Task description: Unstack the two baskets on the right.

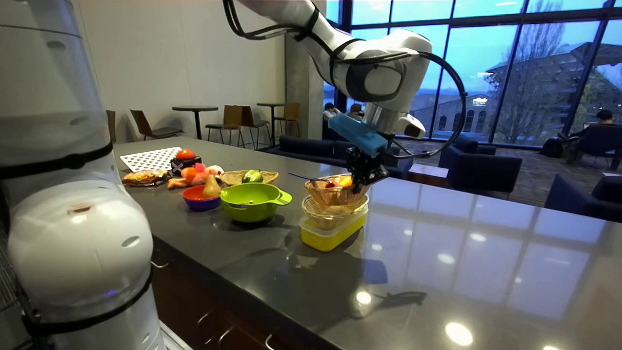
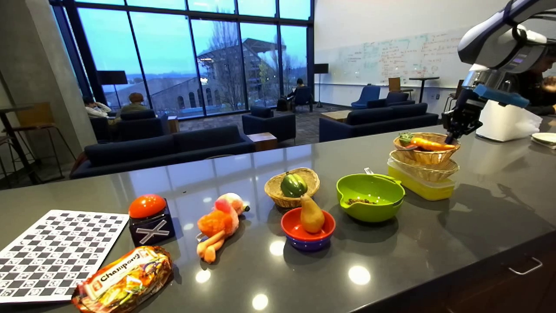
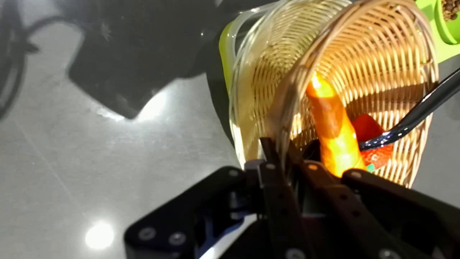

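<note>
The brown woven basket (image 1: pixel 335 196) holds an orange carrot-like piece, a red piece and a dark-handled utensil. It stands above the pale yellow basket (image 1: pixel 324 216), its lower part overlapping that basket's rim; whether they touch I cannot tell. In the wrist view the brown basket (image 3: pixel 388 54) sits off to one side of the pale basket (image 3: pixel 264 68). Both baskets also show in an exterior view, brown (image 2: pixel 428 156) over pale (image 2: pixel 438 171). My gripper (image 3: pixel 282 149) has its fingers closed on the brown basket's wall, one inside and one outside. The gripper also shows in both exterior views (image 1: pixel 358 187) (image 2: pixel 450 138).
A yellow container (image 1: pixel 330 237) lies under the pale basket. The lime-green bowl (image 2: pixel 371 208) stands beside it. Farther along are a red bowl (image 2: pixel 289 224) with a pear, a shallow basket (image 2: pixel 271 191) with a green squash, and a plush toy (image 2: pixel 219 221).
</note>
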`<action>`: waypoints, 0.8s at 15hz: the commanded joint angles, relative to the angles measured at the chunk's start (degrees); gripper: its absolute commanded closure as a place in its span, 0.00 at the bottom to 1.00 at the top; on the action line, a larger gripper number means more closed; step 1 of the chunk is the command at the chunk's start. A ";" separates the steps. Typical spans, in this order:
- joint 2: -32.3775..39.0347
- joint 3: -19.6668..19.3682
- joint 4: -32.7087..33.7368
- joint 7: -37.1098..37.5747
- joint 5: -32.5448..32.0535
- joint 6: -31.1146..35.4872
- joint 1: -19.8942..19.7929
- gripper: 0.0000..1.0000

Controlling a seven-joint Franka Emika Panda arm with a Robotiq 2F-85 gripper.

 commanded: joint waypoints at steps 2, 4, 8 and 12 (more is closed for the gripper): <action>-2.83 -1.83 -0.81 -5.37 3.87 -1.09 -1.03 0.98; -3.39 -2.69 -0.67 -6.83 5.09 -1.84 -1.29 0.98; -4.42 -5.12 0.51 -7.24 7.43 -6.77 -2.62 0.98; -4.10 -7.97 2.69 -5.13 7.19 -12.34 -4.99 0.98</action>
